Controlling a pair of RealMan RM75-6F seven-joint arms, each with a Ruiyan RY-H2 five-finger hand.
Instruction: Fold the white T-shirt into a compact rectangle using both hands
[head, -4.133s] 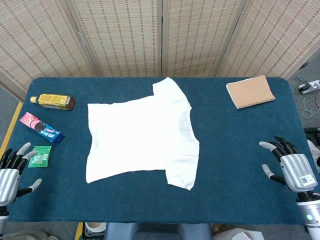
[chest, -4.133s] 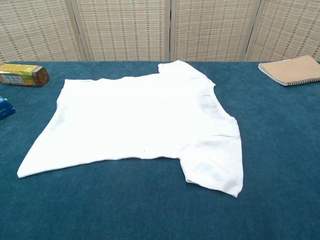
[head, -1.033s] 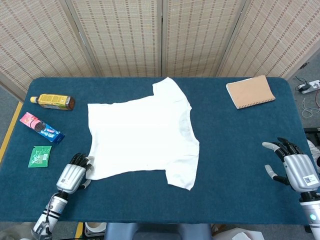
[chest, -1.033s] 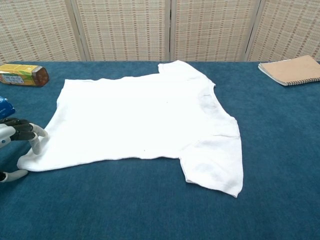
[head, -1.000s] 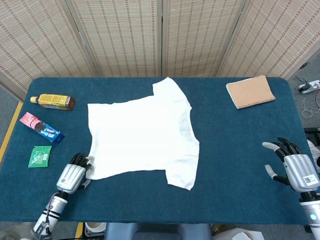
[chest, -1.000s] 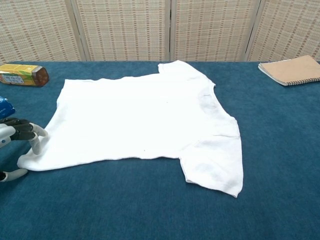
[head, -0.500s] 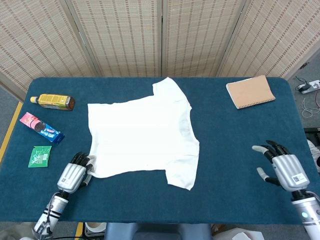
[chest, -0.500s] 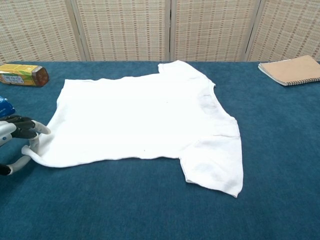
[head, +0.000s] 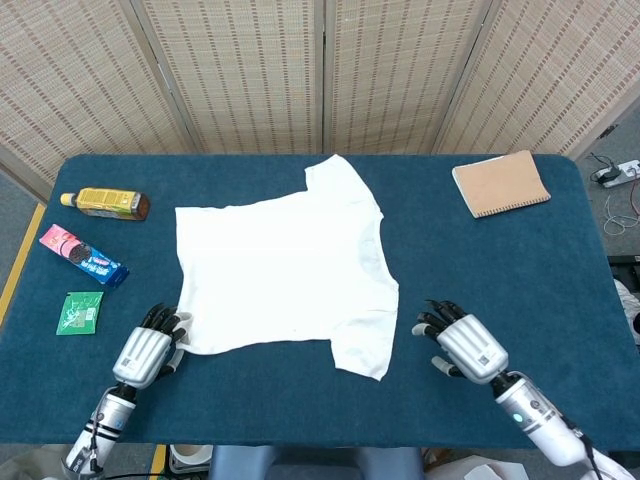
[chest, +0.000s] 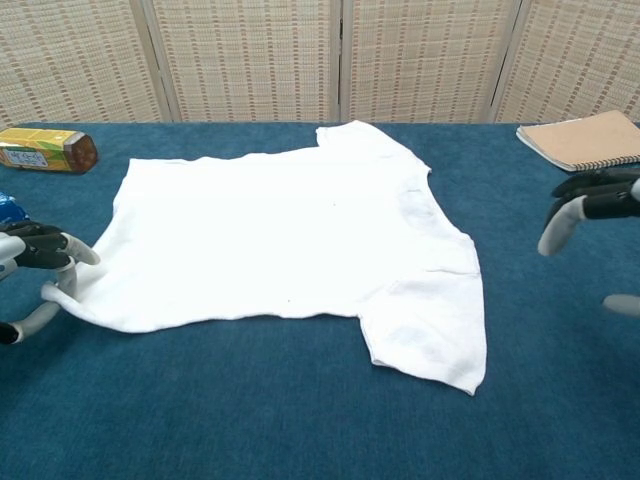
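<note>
Head view: the white T-shirt (head: 283, 268) lies spread flat near the middle of the dark blue table (head: 480, 290), its collar end towards the robot's right and its hem towards the left. One sleeve points to the far edge, the other to the near edge.

Left hand (head: 148, 352) sits at the near hem corner of the shirt. In the chest view its fingers (chest: 45, 252) are closed over that corner, which is gathered and raised slightly off the cloth surface; the hand is pinching the shirt.

Right hand (head: 466, 347) is above the table just beside the near sleeve, apart from the fabric. Its fingers are spread and it holds nothing.

Other items noted: a tan spiral notebook (head: 500, 183) at the far right of the table; an amber bottle with yellow label (head: 104, 203) lying on its side at the far left; a pink and blue snack packet (head: 82, 256) nearer than the bottle; a small green sachet (head: 79, 312) nearer again, near the left hand. A woven folding screen (head: 320, 70) stands behind the table.
</note>
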